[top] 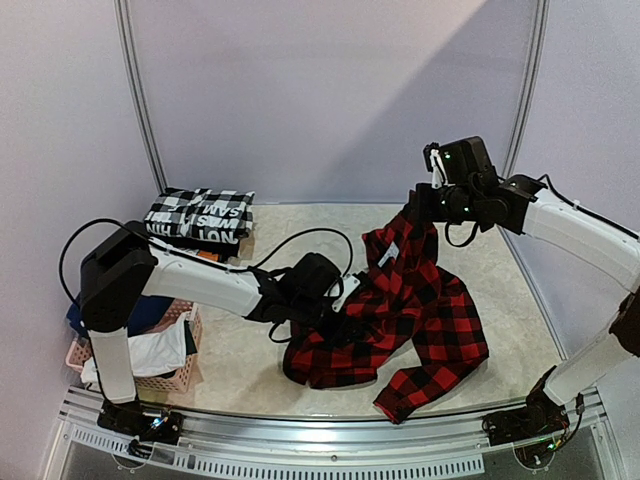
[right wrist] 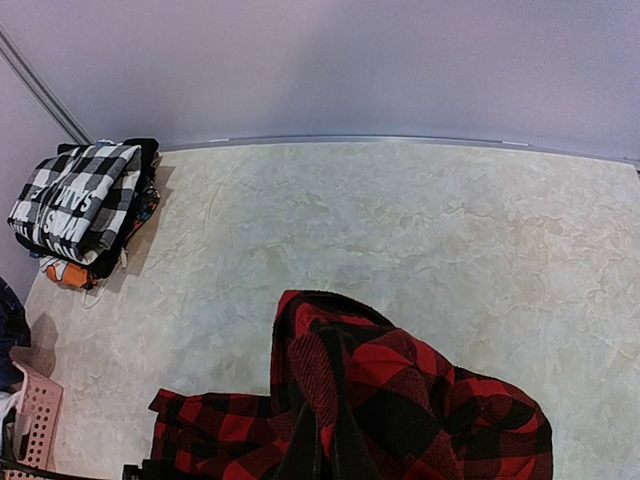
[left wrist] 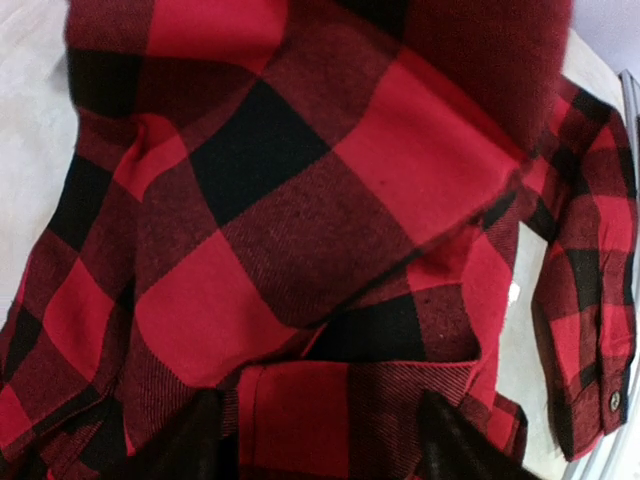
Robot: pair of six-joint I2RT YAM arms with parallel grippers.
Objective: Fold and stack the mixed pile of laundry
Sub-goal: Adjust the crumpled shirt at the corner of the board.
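A red-and-black plaid shirt point(top: 425, 300) lies half spread on the table, with one end pulled up at the back right. My right gripper point(top: 420, 205) is shut on that raised end, and in the right wrist view its fingers point(right wrist: 335, 445) pinch a bunched fold of the shirt point(right wrist: 430, 400). My left gripper point(top: 338, 303) is low at the shirt's left edge. In the left wrist view it point(left wrist: 325, 445) stands open, its dark fingertips point(left wrist: 190, 445) wide apart with a flat fold of the shirt point(left wrist: 300, 200) between them. White point(top: 160, 352) and navy point(top: 150, 312) pieces of the laundry pile lie in the basket.
A folded black-and-white checked garment point(top: 200, 215) tops a small stack at the back left, also in the right wrist view point(right wrist: 80, 195). The pink lattice basket point(top: 185, 378) stands at the near left beside the left arm's base. A metal rail point(top: 330, 440) runs along the near edge.
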